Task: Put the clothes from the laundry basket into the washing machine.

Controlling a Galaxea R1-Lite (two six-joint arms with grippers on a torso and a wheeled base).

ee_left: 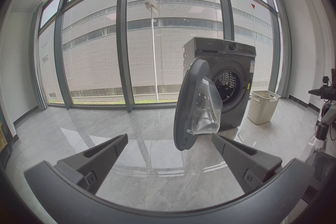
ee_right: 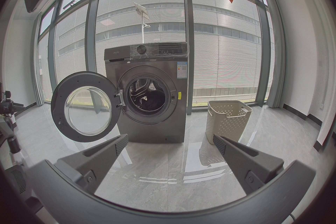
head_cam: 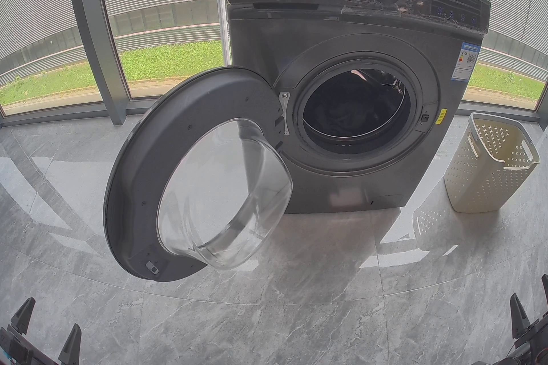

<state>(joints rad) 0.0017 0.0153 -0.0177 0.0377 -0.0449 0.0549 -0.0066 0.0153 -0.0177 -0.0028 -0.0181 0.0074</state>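
Left end effector (ee_left: 169, 137) and right end effector (ee_right: 170, 136) are spread, empty, facing the open washing machine (head_cam: 354, 181).

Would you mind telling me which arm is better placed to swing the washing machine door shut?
Left, probably: the open door hangs on the robot's left, nearer the left gripper, which is open and empty.
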